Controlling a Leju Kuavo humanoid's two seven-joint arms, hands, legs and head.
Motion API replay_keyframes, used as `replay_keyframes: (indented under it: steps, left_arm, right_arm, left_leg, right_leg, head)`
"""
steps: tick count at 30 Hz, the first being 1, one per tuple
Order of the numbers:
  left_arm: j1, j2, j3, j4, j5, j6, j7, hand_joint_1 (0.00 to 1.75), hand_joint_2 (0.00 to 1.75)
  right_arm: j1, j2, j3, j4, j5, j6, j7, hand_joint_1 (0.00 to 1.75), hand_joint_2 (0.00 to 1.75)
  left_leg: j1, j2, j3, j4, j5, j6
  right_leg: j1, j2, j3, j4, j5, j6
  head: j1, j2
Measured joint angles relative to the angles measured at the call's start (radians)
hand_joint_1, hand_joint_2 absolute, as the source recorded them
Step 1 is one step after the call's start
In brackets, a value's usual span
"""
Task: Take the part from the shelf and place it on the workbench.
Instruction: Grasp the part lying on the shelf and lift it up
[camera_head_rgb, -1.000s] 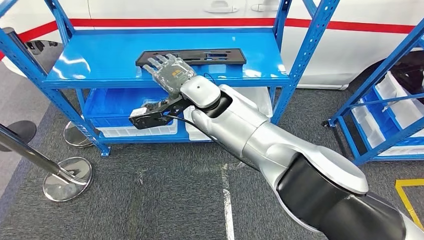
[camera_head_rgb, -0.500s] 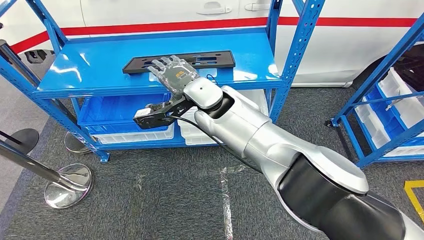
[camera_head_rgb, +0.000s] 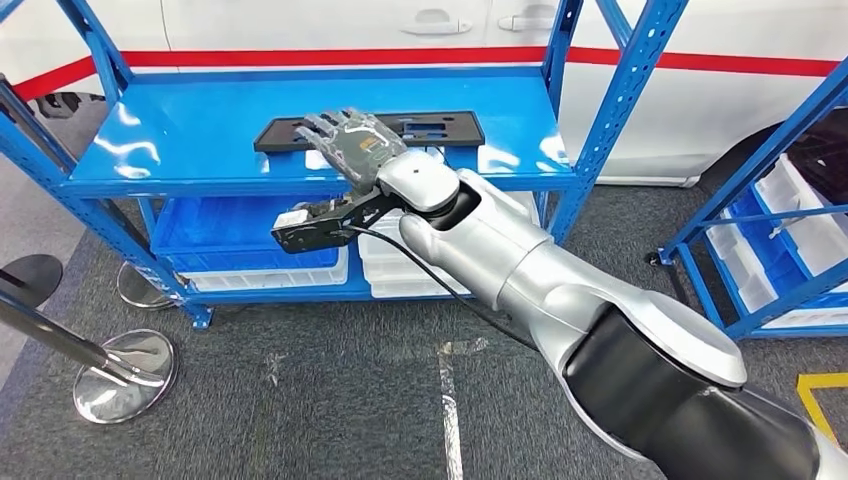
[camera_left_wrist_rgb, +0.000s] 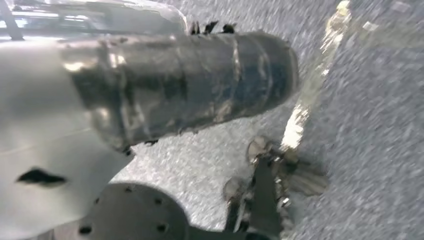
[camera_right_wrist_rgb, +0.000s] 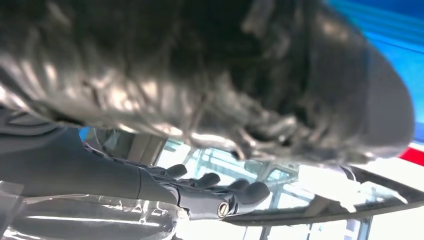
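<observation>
Part (camera_head_rgb: 425, 128) pickup is your concern, so start with the right arm reaching across the grey floor (camera_head_rgb: 330, 390) to the blue shelf (camera_head_rgb: 180, 140). Your right hand (camera_head_rgb: 352, 140) hovers flat over the near-left stretch of the part, fingers (camera_head_rgb: 318, 124) extended and apart, holding nothing. The left hand (camera_left_wrist_rgb: 200, 85) hangs toward the floor, and you cannot tell how its fingers lie (the wrist picture is too blurred). From here the likely trouble is a poor grip: the part is thin and lies flat on the glossy top level, so fingers closing from above could skate over it or push it back. It is a long, black, flat panel with several cut-outs, lying along the shelf. Behind stands a white vehicle (camera_head_rgb: 700, 100) with a red stripe.
</observation>
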Motion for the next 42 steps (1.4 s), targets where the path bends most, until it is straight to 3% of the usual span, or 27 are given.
replay_keyframes:
  steps: [2, 3, 4, 6, 7, 9, 12, 14, 16, 17, 18, 19, 21, 23, 25, 28, 29, 31, 33, 34, 35, 37, 38, 39, 42]
  left_arm:
    - [-0.001, 0.001, 0.000, 0.000, 0.000, 0.000, 0.000, 0.00, 0.00]
    - [-0.001, 0.002, -0.001, 0.000, -0.001, 0.000, -0.001, 0.00, 0.00]
    - [-0.001, 0.002, -0.001, 0.000, -0.001, 0.000, -0.001, 0.00, 0.00]
    - [0.000, 0.002, -0.001, 0.000, -0.001, 0.000, -0.001, 0.00, 0.00]
    - [0.000, 0.001, -0.002, 0.000, -0.001, 0.000, -0.001, 0.00, 0.00]
    - [0.000, 0.000, -0.002, 0.000, -0.001, 0.000, -0.001, 0.00, 0.00]
    - [-0.001, 0.000, -0.002, 0.000, -0.001, 0.000, -0.001, 0.00, 0.00]
    - [-0.001, 0.001, -0.002, 0.000, -0.001, -0.001, -0.001, 0.00, 0.00]
    - [-0.001, 0.001, -0.002, 0.000, -0.001, -0.003, -0.001, 0.00, 0.00]
    - [-0.001, 0.001, -0.002, 0.000, -0.001, -0.004, -0.001, 0.00, 0.00]
    - [0.000, 0.001, -0.002, 0.000, -0.001, -0.005, -0.001, 0.00, 0.00]
    - [0.001, 0.001, -0.002, 0.000, -0.001, -0.005, -0.001, 0.00, 0.00]
    - [0.001, 0.002, -0.002, 0.000, -0.001, -0.006, -0.001, 0.00, 0.00]
    - [0.000, 0.003, -0.002, 0.000, -0.001, -0.006, -0.001, 0.00, 0.00]
    - [-0.001, 0.003, -0.003, 0.000, -0.001, -0.008, -0.003, 0.00, 0.00]
    - [-0.001, 0.002, -0.002, 0.000, -0.001, -0.008, -0.007, 0.00, 0.00]
    - [0.000, 0.003, -0.002, 0.000, 0.000, -0.008, -0.008, 0.00, 0.00]
    - [0.000, 0.003, -0.002, 0.000, 0.000, -0.007, -0.010, 0.00, 0.00]
    - [0.000, 0.004, -0.002, 0.000, 0.000, -0.006, -0.011, 0.00, 0.00]
    - [0.000, 0.004, -0.002, 0.000, 0.000, -0.006, -0.012, 0.00, 0.00]
    - [0.000, 0.004, -0.002, 0.000, 0.000, -0.006, -0.012, 0.00, 0.00]
    - [0.002, 0.003, -0.002, 0.000, 0.000, -0.006, -0.011, 0.00, 0.00]
    - [0.002, 0.003, -0.002, 0.000, 0.000, -0.006, -0.011, 0.00, 0.00]
    - [0.001, 0.002, -0.002, 0.000, 0.000, -0.006, -0.011, 0.00, 0.00]
    - [0.001, 0.003, -0.002, 0.000, 0.000, -0.006, -0.011, 0.00, 0.00]
  right_arm:
    - [0.004, -0.005, -0.001, 0.000, -0.005, 0.020, -0.001, 0.00, 0.00]
    - [0.006, -0.007, -0.001, 0.001, -0.009, 0.028, -0.002, 0.00, 0.00]
    - [0.007, -0.008, -0.001, 0.001, -0.013, 0.034, -0.001, 0.00, 0.00]
    - [0.007, -0.008, -0.003, 0.001, -0.017, 0.040, 0.004, 0.00, 0.00]
    - [0.006, -0.008, -0.004, 0.001, -0.018, 0.043, 0.008, 0.00, 0.00]
    - [0.005, -0.008, -0.005, 0.000, -0.017, 0.050, 0.017, 0.00, 0.00]
    - [0.006, -0.007, -0.005, -0.001, -0.009, 0.054, 0.023, 0.00, 0.00]
    - [0.005, -0.006, -0.005, -0.002, -0.002, 0.054, 0.023, 0.00, 0.00]
    - [0.006, -0.006, -0.005, -0.002, 0.002, 0.054, 0.022, 0.00, 0.00]
    - [0.009, -0.006, -0.005, -0.002, 0.004, 0.054, 0.022, 0.00, 0.00]
    - [0.011, -0.006, -0.005, -0.002, 0.005, 0.054, 0.021, 0.00, 0.00]
    - [0.013, -0.006, -0.005, -0.002, 0.006, 0.054, 0.021, 0.00, 0.00]
    - [0.013, -0.006, -0.005, -0.003, 0.007, 0.055, 0.019, 0.00, 0.00]
    - [0.010, -0.005, -0.005, -0.005, 0.009, 0.060, 0.017, 0.00, 0.00]
    - [0.007, -0.002, -0.005, -0.006, 0.012, 0.067, 0.008, 0.00, 0.00]
    - [0.003, 0.002, -0.005, -0.007, 0.021, 0.074, -0.010, 0.00, 0.00]
    - [0.000, 0.002, -0.005, -0.008, 0.025, 0.075, -0.015, 0.00, 0.00]
    - [-0.004, 0.002, -0.004, -0.008, 0.033, 0.075, -0.019, 0.00, 0.00]
    - [-0.002, 0.002, -0.004, -0.008, 0.041, 0.075, -0.021, 0.00, 0.00]
    - [-0.001, 0.002, -0.003, -0.008, 0.044, 0.075, -0.021, 0.00, 0.00]
    - [-0.001, 0.002, -0.003, -0.008, 0.045, 0.075, -0.022, 0.00, 0.00]
    - [-0.005, 0.002, -0.003, -0.008, 0.046, 0.075, -0.022, 0.00, 0.00]
    - [-0.009, 0.002, -0.003, -0.008, 0.046, 0.075, -0.022, 0.00, 0.00]
    - [-0.011, 0.002, -0.003, -0.008, 0.047, 0.075, -0.022, 0.00, 0.00]
    - [-0.014, 0.004, -0.003, -0.008, 0.047, 0.074, -0.022, 0.00, 0.00]
  left_leg:
    - [0.000, -0.001, 0.007, 0.001, -0.007, 0.003]
    - [0.001, -0.002, 0.011, 0.003, -0.012, 0.002]
    - [0.002, -0.003, 0.016, 0.005, -0.018, 0.000]
    - [0.003, -0.004, 0.026, 0.012, -0.031, -0.007]
    - [0.002, -0.005, 0.027, 0.017, -0.038, -0.012]
    - [0.002, -0.005, 0.025, 0.019, -0.044, -0.023]
    - [0.006, -0.005, 0.023, 0.023, -0.054, -0.040]
    - [0.007, -0.004, -0.006, 0.088, -0.088, -0.049]
    - [0.008, -0.003, -0.071, 0.215, -0.134, -0.056]
    - [0.009, -0.003, -0.103, 0.267, -0.144, -0.059]
    - [0.010, -0.003, -0.122, 0.288, -0.136, -0.061]
    - [0.010, -0.003, -0.123, 0.270, -0.107, -0.061]
    - [0.011, -0.002, -0.079, 0.149, -0.025, -0.060]
    - [0.007, -0.003, -0.033, 0.049, 0.010, -0.054]
    - [0.003, -0.007, -0.022, 0.025, 0.001, -0.042]
    - [0.009, -0.016, -0.012, 0.014, -0.003, -0.024]
    - [0.011, -0.020, -0.007, 0.011, -0.003, -0.018]
    - [0.010, -0.028, -0.002, 0.010, -0.007, -0.009]
    - [0.008, -0.040, 0.003, 0.011, -0.013, -0.005]
    - [0.007, -0.046, 0.007, 0.011, -0.016, -0.004]
    - [0.006, -0.051, 0.012, 0.012, -0.020, -0.004]
    - [0.002, -0.058, 0.021, 0.015, -0.030, -0.006]
    - [0.001, -0.061, 0.022, 0.017, -0.034, -0.009]
    - [0.000, -0.063, 0.022, 0.018, -0.037, -0.013]
    - [0.002, -0.062, 0.022, 0.014, -0.043, -0.029]
  right_leg:
    - [-0.008, -0.001, -0.068, 0.106, -0.022, 0.007]
    - [-0.012, -0.001, -0.084, 0.116, -0.008, 0.009]
    - [-0.014, -0.002, -0.080, 0.087, 0.023, 0.011]
    - [-0.016, -0.004, -0.035, -0.033, 0.098, 0.008]
    - [-0.014, -0.004, -0.011, -0.089, 0.119, 0.005]
    - [-0.008, -0.003, 0.010, -0.136, 0.122, -0.003]
    - [-0.009, -0.001, 0.020, -0.152, 0.122, -0.017]
    - [-0.015, -0.002, 0.033, -0.161, 0.120, -0.026]
    - [-0.015, -0.004, 0.042, -0.162, 0.114, -0.033]
    - [-0.014, -0.004, 0.047, -0.162, 0.110, -0.034]
    - [-0.014, -0.003, 0.052, -0.161, 0.106, -0.035]
    - [-0.014, -0.002, 0.058, -0.160, 0.100, -0.034]
    - [-0.015, 0.000, 0.072, -0.156, 0.087, -0.029]
    - [-0.012, 0.001, 0.079, -0.154, 0.077, -0.020]
    - [-0.007, -0.001, 0.078, -0.155, 0.074, -0.011]
    - [-0.007, -0.007, 0.073, -0.137, 0.056, 0.004]
    - [-0.007, -0.008, 0.055, -0.099, 0.037, 0.008]
    - [-0.009, -0.008, -0.014, 0.029, -0.013, 0.012]
    - [-0.009, -0.007, -0.079, 0.125, -0.026, 0.012]
    - [-0.008, -0.007, -0.088, 0.121, -0.005, 0.009]
    - [-0.008, -0.007, -0.078, 0.078, 0.033, 0.005]
    - [-0.004, 0.000, -0.026, -0.056, 0.111, -0.008]
    - [-0.002, 0.004, -0.003, -0.108, 0.128, -0.014]
    - [0.000, 0.007, 0.010, -0.137, 0.134, -0.018]
    - [-0.001, 0.007, 0.024, -0.160, 0.128, -0.026]
  head:
    - [0.001, 0.000]
    - [0.001, 0.000]
    - [0.001, 0.000]
    - [0.000, 0.000]
    - [0.000, 0.000]
    - [0.000, 0.000]
    - [0.001, 0.000]
    - [-0.002, 0.000]
    - [-0.004, 0.000]
    - [-0.004, 0.000]
    - [-0.004, 0.000]
    - [-0.004, 0.000]
    - [-0.004, 0.000]
    - [-0.005, 0.000]
    - [-0.004, 0.000]
    - [-0.001, 0.000]
    - [0.000, 0.000]
    - [0.001, 0.000]
    - [0.002, 0.000]
    - [0.002, 0.000]
    - [0.002, 0.000]
    - [0.002, 0.000]
    - [0.002, 0.000]
    - [0.002, 0.000]
    - [0.002, 0.000]
